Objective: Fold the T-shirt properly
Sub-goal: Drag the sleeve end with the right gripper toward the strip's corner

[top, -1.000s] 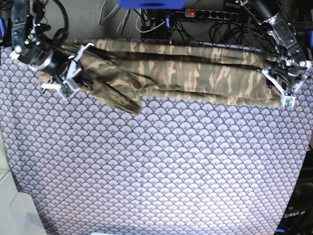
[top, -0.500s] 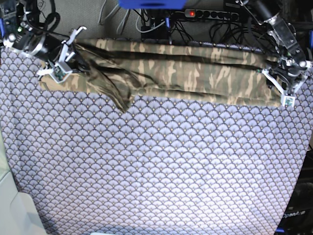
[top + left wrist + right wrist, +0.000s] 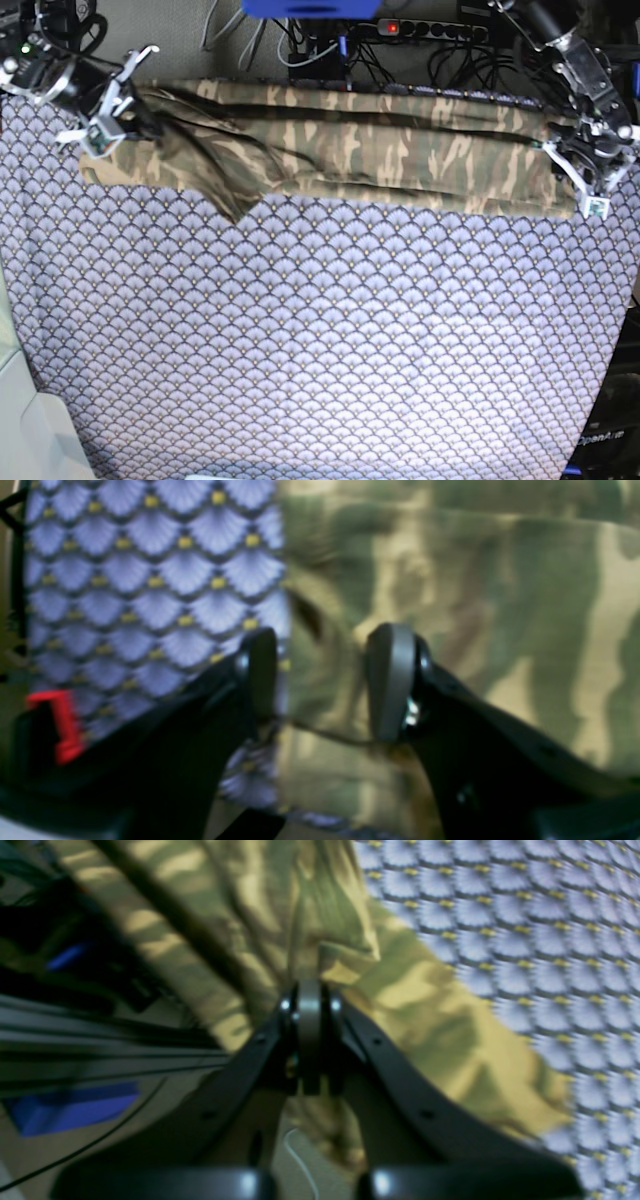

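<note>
Pinching T-shirt (image 3: 380,150) fabric, right gripper (image 3: 310,1050) is clamped; left gripper (image 3: 320,680) straddles its edge, parted.

A purple-grey fan-scale table cloth (image 3: 330,340) is covering most of the frame. Along the top edge, a black power strip (image 3: 440,30) is lying among tangled cables (image 3: 300,50).

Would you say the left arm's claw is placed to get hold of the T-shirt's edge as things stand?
Probably yes: the left claw is open, its jaws straddling the T-shirt border beside the table cloth, with fabric in between.
</note>
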Action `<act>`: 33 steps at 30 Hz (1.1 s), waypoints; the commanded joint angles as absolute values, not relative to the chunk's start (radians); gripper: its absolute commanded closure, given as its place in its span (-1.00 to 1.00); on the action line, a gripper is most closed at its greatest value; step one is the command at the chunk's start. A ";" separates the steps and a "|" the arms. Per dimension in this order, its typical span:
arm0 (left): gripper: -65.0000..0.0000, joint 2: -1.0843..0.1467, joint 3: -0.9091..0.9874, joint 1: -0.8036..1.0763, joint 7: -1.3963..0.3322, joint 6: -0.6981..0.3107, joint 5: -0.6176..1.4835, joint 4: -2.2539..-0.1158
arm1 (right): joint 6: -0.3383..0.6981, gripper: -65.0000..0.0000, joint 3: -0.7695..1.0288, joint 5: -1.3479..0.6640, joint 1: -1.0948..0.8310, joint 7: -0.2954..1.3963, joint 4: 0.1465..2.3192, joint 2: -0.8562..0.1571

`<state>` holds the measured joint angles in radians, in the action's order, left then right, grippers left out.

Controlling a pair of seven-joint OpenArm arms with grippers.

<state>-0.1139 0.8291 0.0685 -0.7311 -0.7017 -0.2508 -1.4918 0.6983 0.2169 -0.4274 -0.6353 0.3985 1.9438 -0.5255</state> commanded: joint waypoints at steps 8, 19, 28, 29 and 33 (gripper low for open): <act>0.10 -0.134 0.829 0.056 -0.720 -0.698 -0.246 -1.504 | 0.698 1.00 0.285 -0.444 -0.630 0.378 1.922 -0.518; 0.10 -0.142 0.829 0.042 -0.720 -0.698 -0.246 -1.504 | 0.698 1.00 0.285 -0.444 -0.642 0.371 1.842 -0.521; 0.10 -0.162 0.831 0.030 -0.720 -0.698 -0.246 -1.504 | 0.698 1.00 0.317 -0.441 -0.661 0.369 1.839 -0.521; 0.10 -0.162 0.829 0.030 -0.720 -0.698 -0.246 -1.504 | 0.698 1.00 0.317 -0.441 -0.661 0.369 1.830 -0.519; 0.10 -0.162 0.832 0.030 -0.720 -0.698 -0.246 -1.504 | 0.698 1.00 0.315 -0.441 -0.661 0.369 1.790 -0.516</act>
<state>-0.1467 0.8295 0.0402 -0.7364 -0.7033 -0.2508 -1.4910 0.6987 0.3058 -0.4278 -0.6575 0.3908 1.7767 -0.5011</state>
